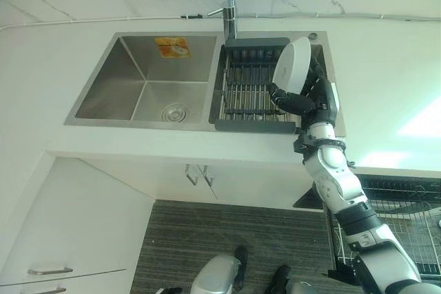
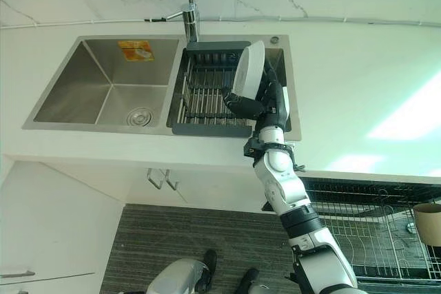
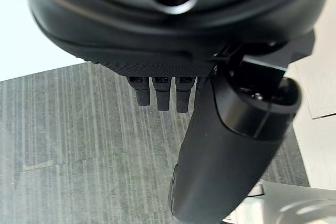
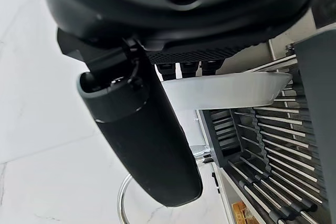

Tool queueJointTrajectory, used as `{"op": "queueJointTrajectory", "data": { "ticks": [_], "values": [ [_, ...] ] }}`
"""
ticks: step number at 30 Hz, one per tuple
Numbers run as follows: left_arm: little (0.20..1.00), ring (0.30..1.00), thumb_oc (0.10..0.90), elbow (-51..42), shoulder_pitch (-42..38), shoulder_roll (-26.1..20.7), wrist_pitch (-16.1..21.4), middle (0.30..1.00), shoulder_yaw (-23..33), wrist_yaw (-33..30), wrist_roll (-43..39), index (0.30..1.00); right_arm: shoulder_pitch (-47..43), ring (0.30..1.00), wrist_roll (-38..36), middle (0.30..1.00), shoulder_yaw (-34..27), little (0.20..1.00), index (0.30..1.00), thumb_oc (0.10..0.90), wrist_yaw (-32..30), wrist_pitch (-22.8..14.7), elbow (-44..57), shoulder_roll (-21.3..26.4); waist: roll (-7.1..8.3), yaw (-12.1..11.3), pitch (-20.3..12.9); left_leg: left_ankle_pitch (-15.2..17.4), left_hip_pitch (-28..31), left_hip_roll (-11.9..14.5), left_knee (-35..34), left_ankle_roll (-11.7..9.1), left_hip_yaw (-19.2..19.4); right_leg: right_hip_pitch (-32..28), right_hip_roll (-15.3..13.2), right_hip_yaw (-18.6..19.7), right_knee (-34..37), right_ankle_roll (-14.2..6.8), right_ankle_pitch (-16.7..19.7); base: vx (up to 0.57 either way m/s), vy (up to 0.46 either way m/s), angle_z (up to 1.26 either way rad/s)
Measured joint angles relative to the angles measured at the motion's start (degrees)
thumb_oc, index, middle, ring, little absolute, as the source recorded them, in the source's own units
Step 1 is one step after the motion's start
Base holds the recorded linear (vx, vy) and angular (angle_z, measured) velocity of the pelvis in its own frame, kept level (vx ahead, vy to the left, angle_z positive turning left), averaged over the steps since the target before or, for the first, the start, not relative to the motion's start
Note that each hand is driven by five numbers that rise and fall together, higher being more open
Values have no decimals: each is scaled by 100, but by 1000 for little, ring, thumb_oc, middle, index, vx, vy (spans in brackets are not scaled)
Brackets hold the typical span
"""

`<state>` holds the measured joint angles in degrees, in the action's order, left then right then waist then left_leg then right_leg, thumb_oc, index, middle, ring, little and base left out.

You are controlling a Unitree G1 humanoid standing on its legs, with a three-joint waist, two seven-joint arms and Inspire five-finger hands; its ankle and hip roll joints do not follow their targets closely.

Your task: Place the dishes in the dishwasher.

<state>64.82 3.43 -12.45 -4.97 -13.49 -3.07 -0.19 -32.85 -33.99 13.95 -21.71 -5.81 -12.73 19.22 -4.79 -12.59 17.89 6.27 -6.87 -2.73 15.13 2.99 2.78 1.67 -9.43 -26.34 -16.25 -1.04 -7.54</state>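
Reaching around white plate, robot hand.

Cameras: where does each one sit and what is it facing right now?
Left eye view: head, down at sink; right arm shows.
Right eye view: same, shifted; shares white dish at drying rack.
Left wrist view: along left hand, facing floor.
Right wrist view: along right hand, open around that dish.

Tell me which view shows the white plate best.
Left eye view: the white plate shows its whole outline, tilted at the drying rack between the right hand's open fingers. Right eye view shows it narrower; right wrist view shows its edge.
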Motion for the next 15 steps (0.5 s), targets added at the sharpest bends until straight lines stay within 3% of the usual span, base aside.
{"op": "queueJointTrajectory", "data": {
  "ticks": [12, 13, 14, 15],
  "values": [
    [900, 900, 800, -53, -34, -31, 42, 900, -209, -3, 103, 900, -428, 900, 3, 900, -12, 900, 900, 800, -284, 27, -411, -28, -20, -15, 222, -49, 10, -29, -34, 13, -39, -7, -34, -61, -9, -20, -8, 5, 6, 3],
    [900, 900, 800, -57, -35, -31, 43, 900, -215, -3, 104, 900, -438, 566, 6, 566, -16, 566, 566, 577, -321, 27, -419, -19, -20, -14, 222, -60, 22, -29, -30, 31, -40, -6, -32, -63, -5, -20, -8, 0, 0, 0],
    [900, 900, 800, -62, -35, -31, 44, 900, -219, -3, 105, 900, -454, 300, 7, 300, -17, 300, 300, 400, -362, 27, -444, -14, -20, -13, 222, -62, 23, -29, -31, 33, -40, -7, -32, -63, -3, -20, -8, 0, 0, 0],
    [900, 900, 800, -73, -39, -31, 47, 900, -222, -3, 106, 900, -513, 300, 20, 300, -16, 300, 300, 400, -432, 27, -556, -11, -20, -10, 222, -65, 26, -29, -30, 38, -40, -7, -31, -63, -3, -20, -8, 0, 0, 0]
  ]
}}
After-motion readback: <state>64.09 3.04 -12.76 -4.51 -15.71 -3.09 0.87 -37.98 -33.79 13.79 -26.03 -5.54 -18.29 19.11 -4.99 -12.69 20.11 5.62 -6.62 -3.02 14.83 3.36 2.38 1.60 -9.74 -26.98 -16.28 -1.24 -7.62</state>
